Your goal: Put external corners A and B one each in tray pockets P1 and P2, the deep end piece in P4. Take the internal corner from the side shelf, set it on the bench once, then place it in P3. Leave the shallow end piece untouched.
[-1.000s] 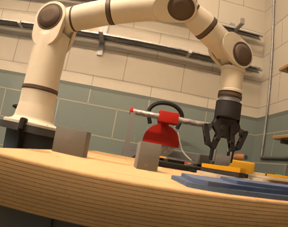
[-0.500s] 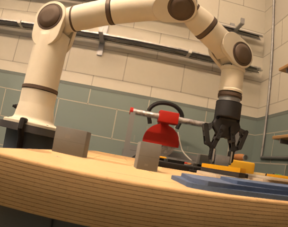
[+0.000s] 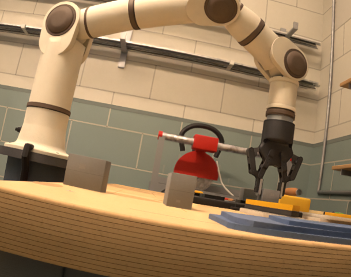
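A grey piece (image 3: 270, 194) sits low between my fingers, mostly hidden behind the yellow and black parts in front of it. My gripper (image 3: 269, 190) stands open around it, straight down over the far side of the bench, holding nothing. The blue tray (image 3: 288, 228) lies flat at the near right; its pockets are seen edge-on and I cannot tell what is in them. A grey block (image 3: 86, 172) stands on the left of the bench. A second grey block (image 3: 179, 190) stands near the middle. A yellow piece (image 3: 294, 202) lies just right of my gripper.
The bench's rounded front edge (image 3: 139, 226) runs across the foreground. A red-guarded saw (image 3: 199, 155) stands behind the middle block, its bar reaching toward my gripper. Shelves (image 3: 348, 167) jut from the right wall. The arm's base (image 3: 32, 155) occupies the left rear.
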